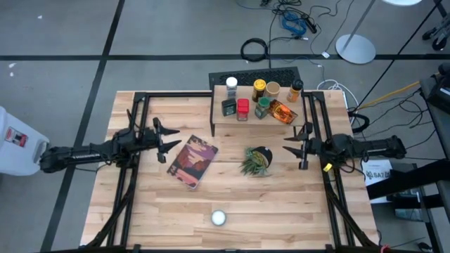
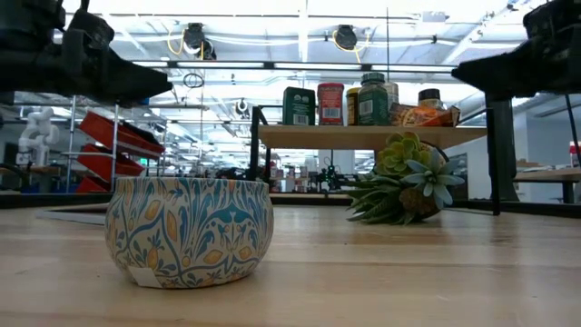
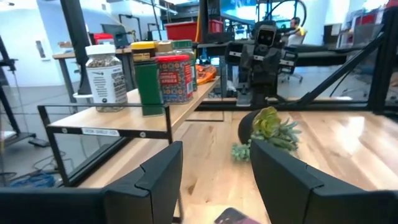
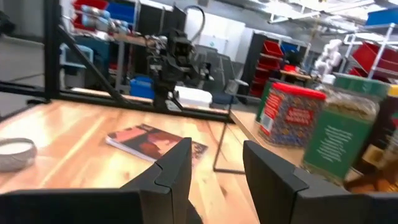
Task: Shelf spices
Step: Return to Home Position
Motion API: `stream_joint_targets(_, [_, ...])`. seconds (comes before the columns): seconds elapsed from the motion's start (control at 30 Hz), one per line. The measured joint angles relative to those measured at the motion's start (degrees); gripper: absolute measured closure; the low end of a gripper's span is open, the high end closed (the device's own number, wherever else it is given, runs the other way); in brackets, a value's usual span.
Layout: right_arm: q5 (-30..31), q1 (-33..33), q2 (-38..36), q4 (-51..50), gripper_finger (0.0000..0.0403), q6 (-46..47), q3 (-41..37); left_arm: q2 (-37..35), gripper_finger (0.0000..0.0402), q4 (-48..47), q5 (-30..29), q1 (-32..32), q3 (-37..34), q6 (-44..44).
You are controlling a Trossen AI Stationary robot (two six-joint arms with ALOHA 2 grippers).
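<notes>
The shelf (image 1: 223, 121), a small light-wood board on a black frame, stands at the table's far middle. On it stand the spices: a white-topped jar (image 1: 231, 86), a yellow-topped jar (image 1: 259, 87), a dark green tin (image 1: 229, 107), a red tin (image 1: 242, 107), a green-topped jar (image 1: 262, 107), and a flat orange packet (image 1: 283, 111) lying on the board. My left gripper (image 1: 178, 138) hovers open left of the shelf, pointing right. My right gripper (image 1: 287, 144) hovers open on the right, pointing left. Neither has anything between its fingers (image 3: 155, 177) (image 4: 177, 165).
A maroon picture book (image 1: 192, 161) lies flat left of centre. A green potted plant (image 1: 256, 160) lies on its side in front of the shelf. A round patterned tin (image 2: 189, 232) with an open top (image 1: 219, 218) stands near the front edge. Black frame rails run along both table sides.
</notes>
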Motion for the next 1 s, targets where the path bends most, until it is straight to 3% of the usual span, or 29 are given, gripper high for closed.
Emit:
stream_joint_targets(0.47, [0.4,-5.8,0.0,-0.8,0.0271,-0.8,0.0,0.0,0.0203,-0.1,1.1,1.2,0.0,5.0])
stream_joint_targets(1.0, [0.8,-6.2,0.0,-0.9,0.0271,-1.3,0.0,0.0,0.0203,0.2,-2.2,1.2,0.0,5.1])
